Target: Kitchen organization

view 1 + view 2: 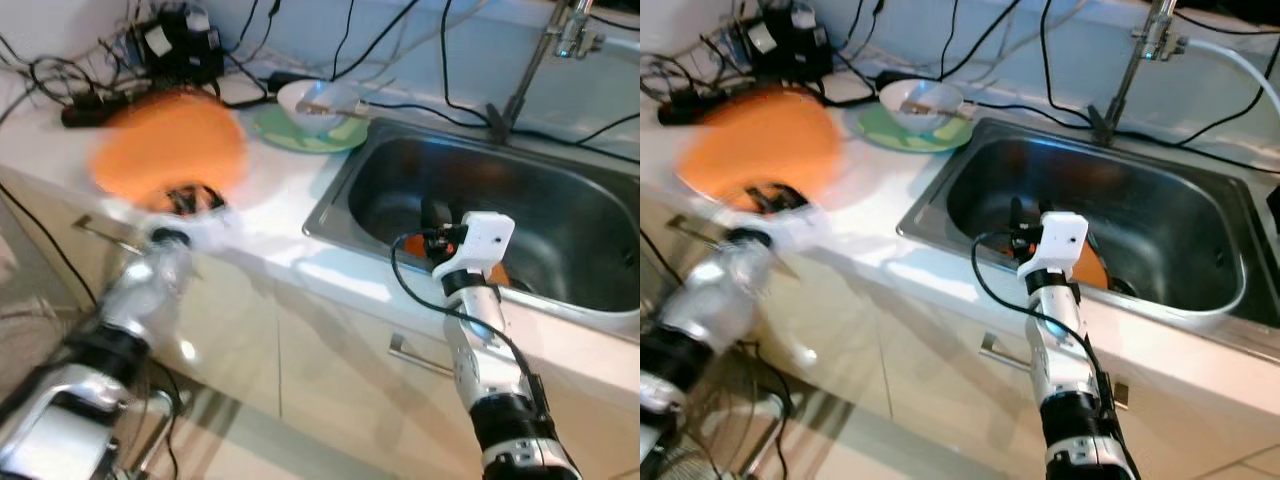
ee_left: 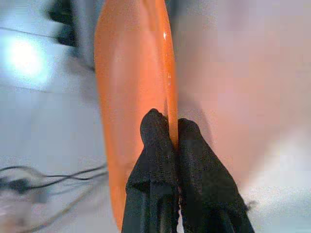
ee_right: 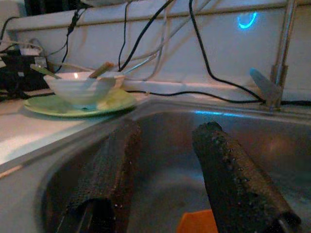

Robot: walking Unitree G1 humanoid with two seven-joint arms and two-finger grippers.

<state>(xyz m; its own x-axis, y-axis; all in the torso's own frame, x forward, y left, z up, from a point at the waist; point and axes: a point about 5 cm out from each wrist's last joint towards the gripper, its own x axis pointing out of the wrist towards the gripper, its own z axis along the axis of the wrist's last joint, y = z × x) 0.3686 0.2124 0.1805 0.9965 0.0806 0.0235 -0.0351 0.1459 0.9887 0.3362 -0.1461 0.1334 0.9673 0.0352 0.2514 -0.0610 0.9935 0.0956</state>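
**Mara:** Starting with the biggest things: the white counter [image 1: 280, 200] runs along the wall, and the steel sink [image 1: 560, 190] is set into it beside a green plate [image 1: 300, 135] carrying a white bowl [image 1: 310, 100].

**Ion:** And the orange plate [image 1: 170, 145]?

**Mara:** It is blurred, lifted above the counter's near edge, well apart from the sink. The left pincer [image 2: 172, 131] is clenched on its rim, one black finger on each face.

**Ion:** What about the other arm?

**Mara:** The right pincer [image 3: 165, 160] is held level above the sink with its fingers spread and nothing between them. Something orange [image 1: 1090, 270] lies on the sink floor just below it.

**Ion:** So how far along?

**Mara:** Early to middling, as a judgement: one dish is in hand, the bowl and green plate sit untouched, and the tangle of cables [image 1: 150, 50] remains.
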